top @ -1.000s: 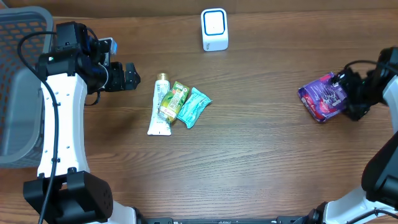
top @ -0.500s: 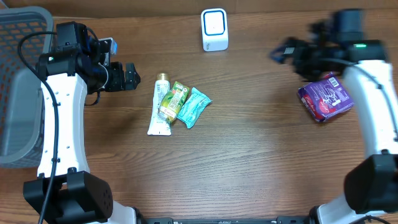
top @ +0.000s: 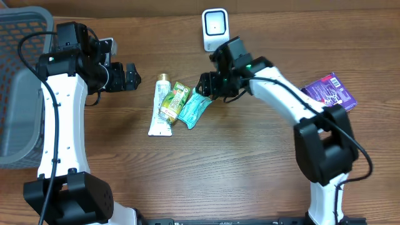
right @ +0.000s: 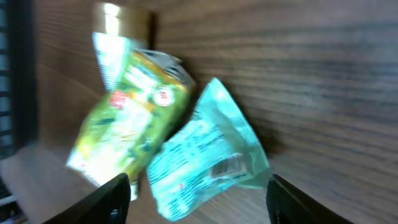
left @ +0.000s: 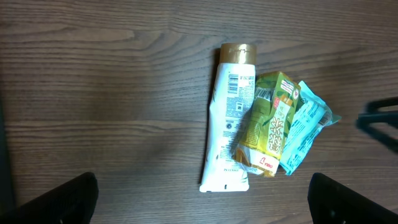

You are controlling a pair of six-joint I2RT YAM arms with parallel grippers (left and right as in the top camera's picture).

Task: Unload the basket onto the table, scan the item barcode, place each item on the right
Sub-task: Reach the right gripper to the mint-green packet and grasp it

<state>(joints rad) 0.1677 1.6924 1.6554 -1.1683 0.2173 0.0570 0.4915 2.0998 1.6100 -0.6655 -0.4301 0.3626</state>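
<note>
Three items lie bunched mid-surface (top: 250, 181): a white tube (top: 159, 112), a green pouch (top: 173, 102) lapped over it, and a teal packet (top: 194, 107) touching the pouch's right side.

The right tool (top: 206, 85) hangs over the packet's far end. In the wrist view its fingers stand apart on either side of the packet, with no grip yet. I judge the packet is the pick because it sits outermost and comes free without disturbing the rest. Its printed label faces up.

The scanner (top: 215, 29) stands upright at the far edge, close behind this arm, so the carry should be short.

The left tool (top: 132, 76) is held wide open and empty, left of the pile and clear of the reach.

A purple pack (top: 329, 91) lies well apart at the right.

Risk: the packet is thin and flat, so the fingers may drag the pouch along.
</note>
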